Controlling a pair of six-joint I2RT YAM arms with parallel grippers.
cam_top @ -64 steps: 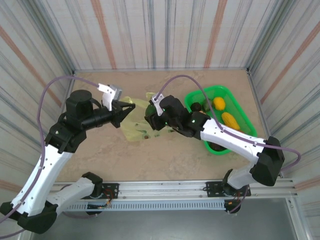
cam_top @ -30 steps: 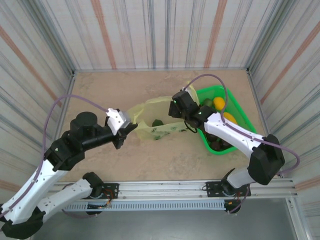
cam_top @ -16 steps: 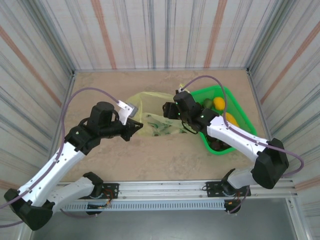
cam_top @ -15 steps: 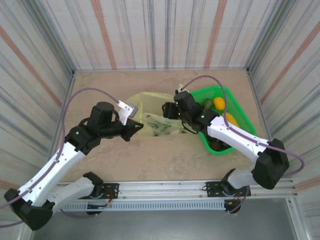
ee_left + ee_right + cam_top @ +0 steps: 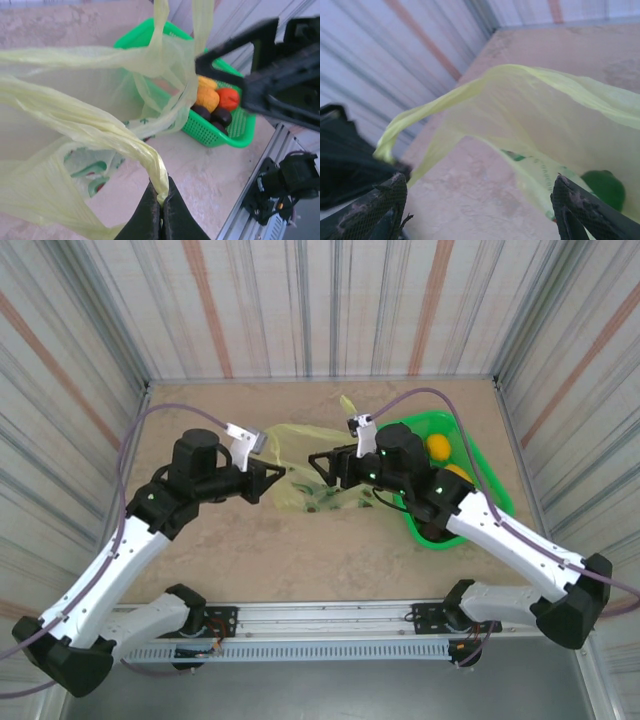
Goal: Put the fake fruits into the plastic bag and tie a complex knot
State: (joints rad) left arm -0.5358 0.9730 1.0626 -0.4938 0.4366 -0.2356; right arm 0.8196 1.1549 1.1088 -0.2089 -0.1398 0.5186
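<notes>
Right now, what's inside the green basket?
In the left wrist view the green basket holds a yellow-orange fruit, a red fruit and two dark fruits. The right arm covers part of it from above, so more may hide.

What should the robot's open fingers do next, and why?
Probably move the right fingers back to the green basket and close them on another fruit, to put it in the bag. The left fingers pinch the near handle, and fruits sit in the basket.
</notes>
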